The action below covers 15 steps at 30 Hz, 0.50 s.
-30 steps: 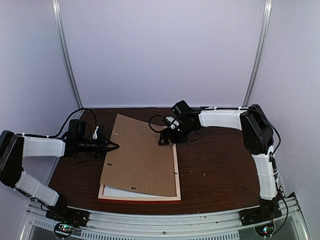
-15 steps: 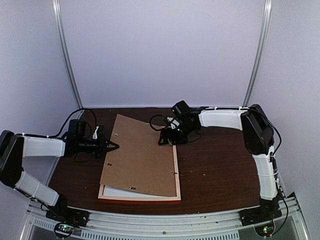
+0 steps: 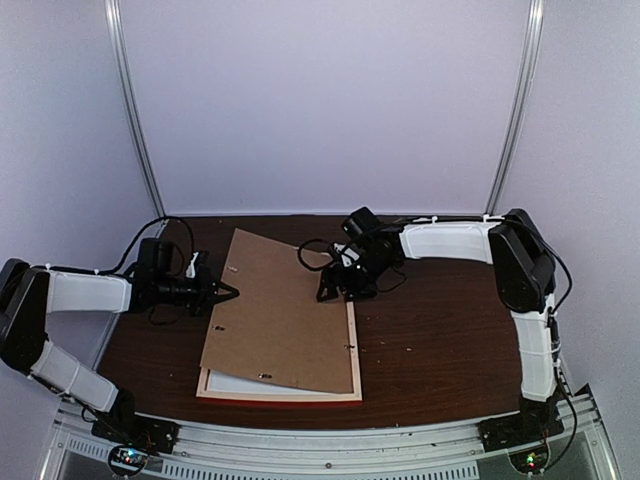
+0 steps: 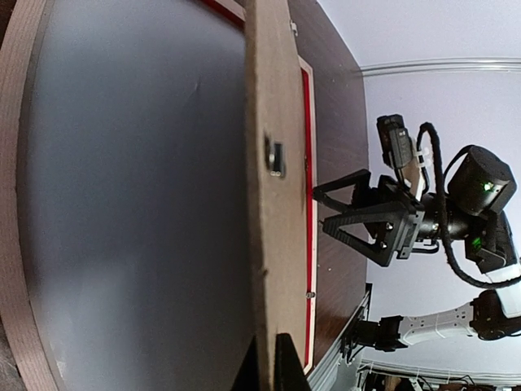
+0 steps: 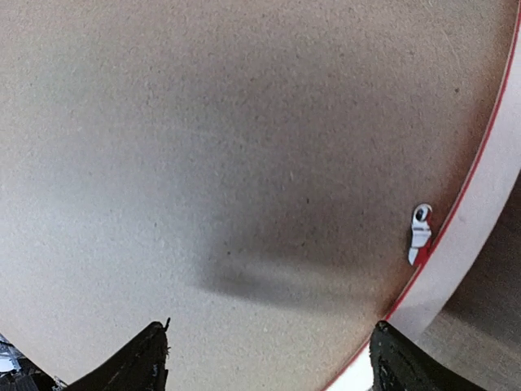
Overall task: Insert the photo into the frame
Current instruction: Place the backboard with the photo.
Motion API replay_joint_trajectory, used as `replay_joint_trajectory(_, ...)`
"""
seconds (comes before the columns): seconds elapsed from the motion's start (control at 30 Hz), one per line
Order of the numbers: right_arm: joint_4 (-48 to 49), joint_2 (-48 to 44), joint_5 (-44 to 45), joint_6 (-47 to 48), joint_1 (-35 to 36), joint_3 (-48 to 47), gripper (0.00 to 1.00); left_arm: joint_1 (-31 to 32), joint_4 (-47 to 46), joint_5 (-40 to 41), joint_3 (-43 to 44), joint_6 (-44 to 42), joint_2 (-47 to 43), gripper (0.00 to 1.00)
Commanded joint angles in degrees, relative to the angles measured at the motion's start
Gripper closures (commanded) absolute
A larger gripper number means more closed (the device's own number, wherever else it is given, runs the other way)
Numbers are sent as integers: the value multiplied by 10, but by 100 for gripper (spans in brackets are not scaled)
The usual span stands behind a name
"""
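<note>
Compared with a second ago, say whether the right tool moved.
Yes, slightly: the right tool slid toward the table's near edge, closer to the frame's right rail.

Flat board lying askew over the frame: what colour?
Plain brown flat rectangular board; clearest in top external view.

Soft, even light with a faint violet cast filled the overhead view, leaving the dark tabletop (image 3: 430, 340) dull and fine detail grainy. On the right wrist camera a blurred shadow darkened the backing board (image 5: 203, 147) toward its lower middle. The left wrist camera rendered that board's near edge soft, with wide-angle bending at the borders.
</note>
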<state>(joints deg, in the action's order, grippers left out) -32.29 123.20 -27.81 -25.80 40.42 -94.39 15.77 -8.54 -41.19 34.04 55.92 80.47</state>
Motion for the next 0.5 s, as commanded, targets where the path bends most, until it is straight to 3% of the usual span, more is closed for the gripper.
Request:
replay_joint_trajectory(0.0,-18,-58,2,24,3,31,15,10,61,61,-5,-55,20,100)
replay_joint_trajectory(0.47,-46,-116,-22,84,39,97,13,11,59,62,0,-51,22,100)
